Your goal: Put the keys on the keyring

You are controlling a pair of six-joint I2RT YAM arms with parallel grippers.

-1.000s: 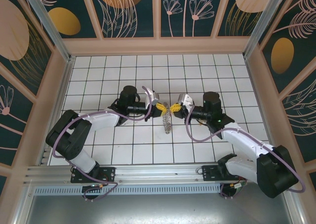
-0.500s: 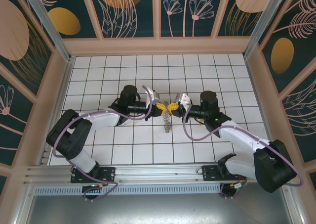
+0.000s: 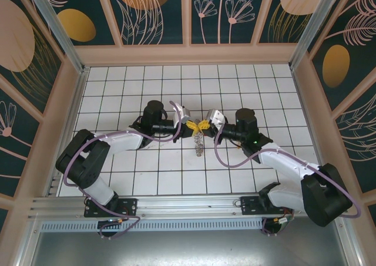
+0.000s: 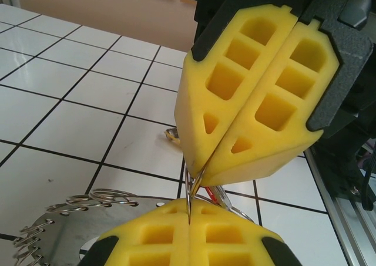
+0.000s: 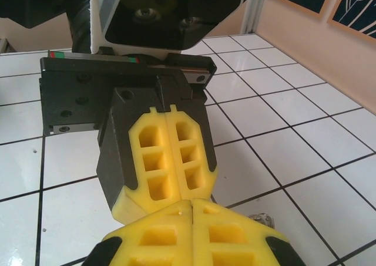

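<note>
White tiled table (image 3: 117, 96), top view: left gripper (image 3: 192, 125) and right gripper (image 3: 206, 125) meet tip to tip just above the keyring (image 3: 199, 142), which hangs beneath them. Left wrist view: both pairs of fingers are pressed together, each pinching 1 thin wire loop (image 4: 192, 189) above the keyring's fringed rim. Right wrist view: the 2 closed tips touch.

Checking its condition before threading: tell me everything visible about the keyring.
The keyring is a flat silvery-grey metal plate, its rim fringed with small wire loops. From above it appears edge-on at the meeting tips of the shut left claw and right claw, which pinch a thin wire between them. Tile contact unclear.
</note>
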